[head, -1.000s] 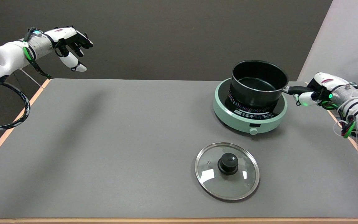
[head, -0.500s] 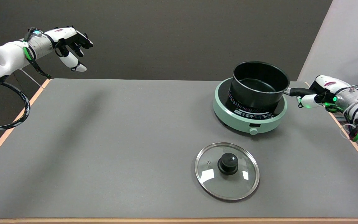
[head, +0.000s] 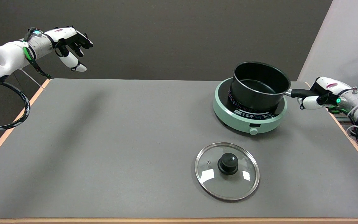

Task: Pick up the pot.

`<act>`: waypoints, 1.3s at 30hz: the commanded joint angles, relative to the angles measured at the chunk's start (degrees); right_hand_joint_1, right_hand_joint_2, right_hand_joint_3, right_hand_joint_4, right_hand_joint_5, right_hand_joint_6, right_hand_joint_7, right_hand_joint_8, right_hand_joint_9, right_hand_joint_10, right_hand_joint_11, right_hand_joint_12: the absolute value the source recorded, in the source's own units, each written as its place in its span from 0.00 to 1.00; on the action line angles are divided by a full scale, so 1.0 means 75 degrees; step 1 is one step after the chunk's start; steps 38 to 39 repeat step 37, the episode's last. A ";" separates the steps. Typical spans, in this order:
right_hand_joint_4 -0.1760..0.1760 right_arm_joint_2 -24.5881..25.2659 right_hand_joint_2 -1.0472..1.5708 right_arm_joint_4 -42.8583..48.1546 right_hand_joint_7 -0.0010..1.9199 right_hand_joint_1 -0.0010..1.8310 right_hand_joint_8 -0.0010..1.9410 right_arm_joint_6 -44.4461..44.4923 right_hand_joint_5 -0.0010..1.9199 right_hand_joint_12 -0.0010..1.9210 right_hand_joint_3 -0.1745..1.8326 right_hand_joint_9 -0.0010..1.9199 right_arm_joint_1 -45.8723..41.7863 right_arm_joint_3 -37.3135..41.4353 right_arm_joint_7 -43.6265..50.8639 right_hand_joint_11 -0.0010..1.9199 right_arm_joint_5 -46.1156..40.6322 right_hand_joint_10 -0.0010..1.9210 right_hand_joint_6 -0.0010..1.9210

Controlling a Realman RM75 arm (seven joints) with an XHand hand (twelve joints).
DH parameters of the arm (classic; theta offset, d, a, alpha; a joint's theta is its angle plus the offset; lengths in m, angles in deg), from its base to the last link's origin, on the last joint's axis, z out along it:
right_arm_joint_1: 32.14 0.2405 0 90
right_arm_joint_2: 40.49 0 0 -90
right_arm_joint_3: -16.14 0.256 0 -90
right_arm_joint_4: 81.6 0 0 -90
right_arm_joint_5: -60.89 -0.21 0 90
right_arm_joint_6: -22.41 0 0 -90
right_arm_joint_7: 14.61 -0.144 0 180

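A black pot (head: 259,85) sits on the mint-green induction cooker (head: 238,119) at the table's far right, and it looks slightly tilted. Its black handle (head: 298,92) sticks out to the right. My right hand (head: 320,93) grips the end of that handle, fingers wrapped around it, at the table's right edge. The inside of the pot is empty.
A glass lid (head: 227,170) with a black knob lies flat on the grey table in front of the cooker. The idle left hand (head: 70,40) hangs in the air at the upper left. A white wall panel stands behind the right arm.
My right hand has drawn a little to the right along with the handle, and the pot has shifted slightly right on the cooker. The arm has pulled back toward the right edge.
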 commanded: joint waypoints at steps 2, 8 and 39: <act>0.43 0.0094 0.84 -0.0748 1.00 0.54 0.99 -0.1262 1.00 1.00 0.63 1.00 -0.0274 0.0856 -0.0041 1.00 -0.0096 1.00 1.00; 0.42 0.0268 0.85 -0.0611 1.00 0.53 0.99 -0.1870 1.00 1.00 0.65 1.00 -0.0746 0.2017 -0.0041 1.00 -0.0096 1.00 1.00; 0.42 0.3305 0.86 0.0597 1.00 0.54 0.99 -0.4081 1.00 1.00 0.67 1.00 -0.3437 0.5884 0.0026 1.00 -0.0181 1.00 1.00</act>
